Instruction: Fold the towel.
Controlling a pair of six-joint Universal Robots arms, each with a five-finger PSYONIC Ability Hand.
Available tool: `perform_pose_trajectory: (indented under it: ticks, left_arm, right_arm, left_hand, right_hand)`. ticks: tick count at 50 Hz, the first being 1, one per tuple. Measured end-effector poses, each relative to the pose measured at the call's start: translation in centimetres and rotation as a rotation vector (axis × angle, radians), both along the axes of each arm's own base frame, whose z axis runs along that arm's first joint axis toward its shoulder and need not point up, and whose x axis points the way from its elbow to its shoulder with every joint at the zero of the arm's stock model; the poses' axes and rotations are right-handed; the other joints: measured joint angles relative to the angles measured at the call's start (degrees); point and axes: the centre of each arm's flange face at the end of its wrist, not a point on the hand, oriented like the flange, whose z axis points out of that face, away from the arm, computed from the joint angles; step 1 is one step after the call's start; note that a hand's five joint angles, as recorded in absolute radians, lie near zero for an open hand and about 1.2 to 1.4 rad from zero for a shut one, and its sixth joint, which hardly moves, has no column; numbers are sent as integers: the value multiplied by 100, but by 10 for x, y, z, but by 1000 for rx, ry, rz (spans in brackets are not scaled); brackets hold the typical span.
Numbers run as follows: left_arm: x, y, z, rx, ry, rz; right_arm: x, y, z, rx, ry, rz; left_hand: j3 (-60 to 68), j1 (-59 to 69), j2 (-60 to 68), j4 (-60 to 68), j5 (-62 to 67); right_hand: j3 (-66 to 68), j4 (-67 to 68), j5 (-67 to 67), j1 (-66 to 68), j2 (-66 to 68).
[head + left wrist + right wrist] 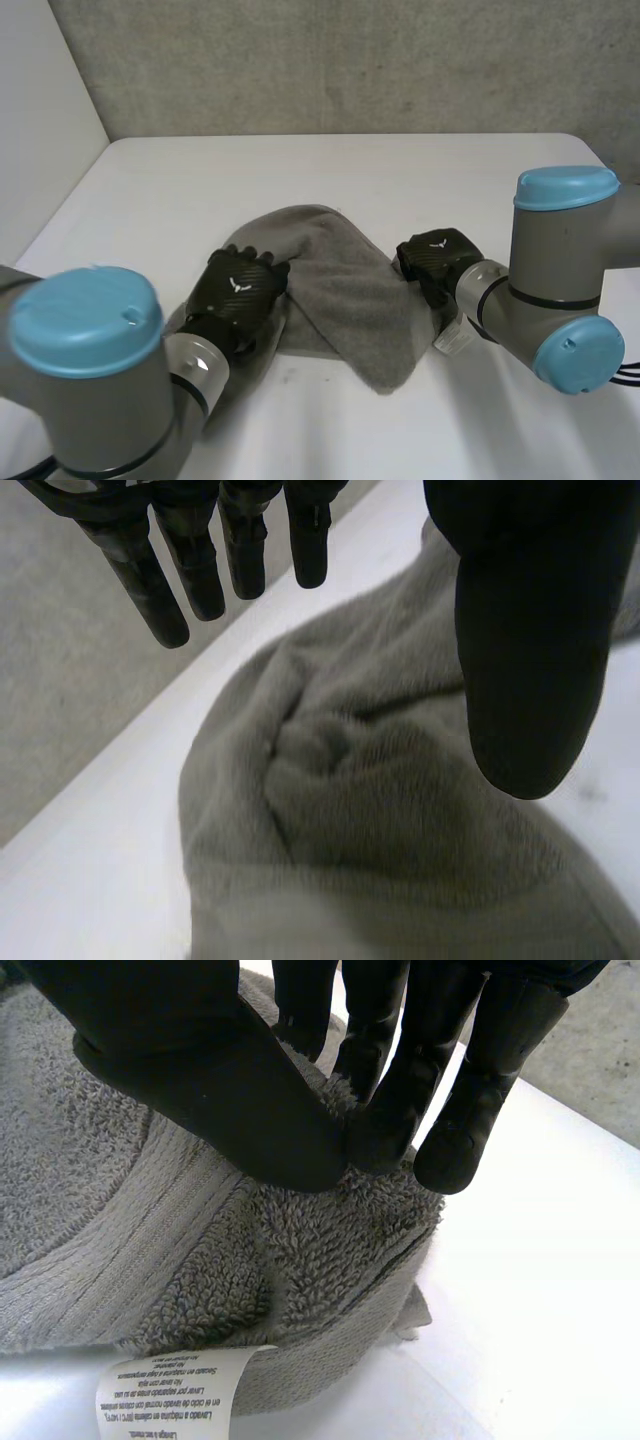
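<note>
A grey towel (345, 290) lies bunched in a rumpled heap in the middle of the white table (350, 170). My left hand (238, 290) hovers over the heap's left side. In the left wrist view, that left hand (530, 660) has straight fingers and its thumb spread apart above the towel (380, 820), holding nothing. My right hand (437, 262) is at the towel's right edge. Seen from the right wrist, the right hand (210, 1080) pinches the towel's (330, 1250) hemmed edge between thumb and fingers, close to a white care label (170, 1395).
A grey wall (350, 60) stands behind the table's far edge, and a white wall (40, 120) closes the left side. Bare tabletop spreads beyond the towel and in front of it.
</note>
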Motion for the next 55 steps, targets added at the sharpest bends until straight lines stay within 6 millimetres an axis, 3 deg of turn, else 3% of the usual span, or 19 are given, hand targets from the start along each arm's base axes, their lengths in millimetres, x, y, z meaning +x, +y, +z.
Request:
perform_pose_trajectory:
  ticks: [8,18,30,42,55]
  left_arm:
    - [-1,11,-27,41,-83,55]
    - [8,27,-36,101,-63,88]
    - [15,28,-44,138,-37,158]
    - [15,21,-53,145,-47,178]
    - [19,7,-54,124,-40,220]
  right_arm:
    - [0,1,-6,6,3,0]
    - [0,-1,-8,0,2,0]
    - [0,0,-12,8,8,1]
    - [0,0,-13,7,10,3]
    - [0,-2,-11,-5,9,0]
  left_hand:
    - [39,54,40,32,42]
    - [295,325,294,299,299]
    - [336,360,336,335,336]
    - [2089,2142,2103,2090,2076]
    - [5026,4968,5041,5017,4991]
  right_hand:
    - [12,0,0,0,0]
    - [12,0,0,0,0]
    - [12,0,0,0,0]
    - [12,0,0,0,0]
    - [12,0,0,0,0]
